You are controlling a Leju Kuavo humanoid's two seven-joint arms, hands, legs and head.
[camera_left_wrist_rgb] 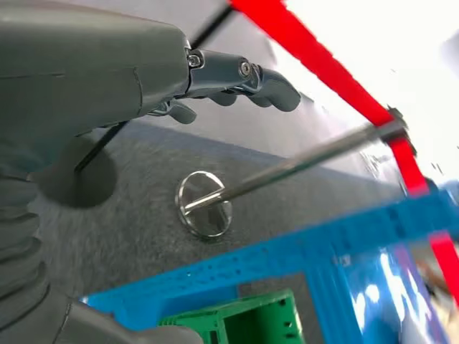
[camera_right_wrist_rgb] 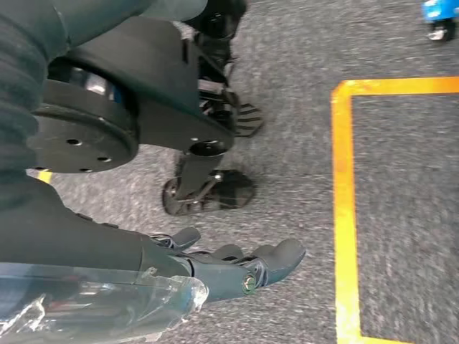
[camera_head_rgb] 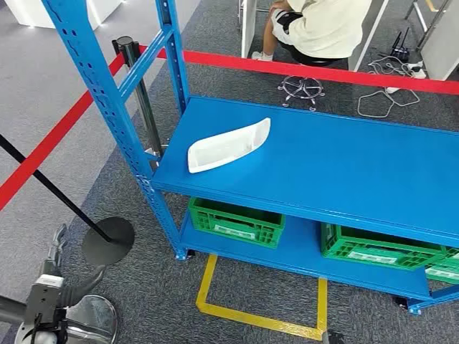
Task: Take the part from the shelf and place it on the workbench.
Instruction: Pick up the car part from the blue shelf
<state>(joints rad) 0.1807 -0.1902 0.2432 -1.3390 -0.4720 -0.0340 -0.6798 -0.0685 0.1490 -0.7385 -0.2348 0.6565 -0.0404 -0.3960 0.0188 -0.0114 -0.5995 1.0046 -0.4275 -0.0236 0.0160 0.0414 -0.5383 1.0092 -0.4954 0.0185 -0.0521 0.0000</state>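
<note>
A long white plastic part (camera_head_rgb: pixel 230 145) lies flat on the upper deck of the blue shelf (camera_head_rgb: pixel 336 165), near its left end. My left hand (camera_head_rgb: pixel 54 279) is low at the left, well short of the shelf, its fingers spread and nothing in it. In the left wrist view its fingers (camera_left_wrist_rgb: pixel 244 79) stretch out over the carpet, empty. My right hand (camera_right_wrist_rgb: pixel 238 265) hangs down above the grey carpet with its fingers extended and holding nothing.
Three green crates (camera_head_rgb: pixel 237 221) (camera_head_rgb: pixel 379 251) sit on the shelf's bottom deck. Red barrier tape (camera_head_rgb: pixel 325 72) runs behind the shelf from a stanchion post (camera_head_rgb: pixel 142 93). Stanchion bases (camera_head_rgb: pixel 108 240) (camera_head_rgb: pixel 92 319) stand near my left hand. A yellow floor outline (camera_head_rgb: pixel 259 315) fronts the shelf. A person (camera_head_rgb: pixel 319 29) sits beyond.
</note>
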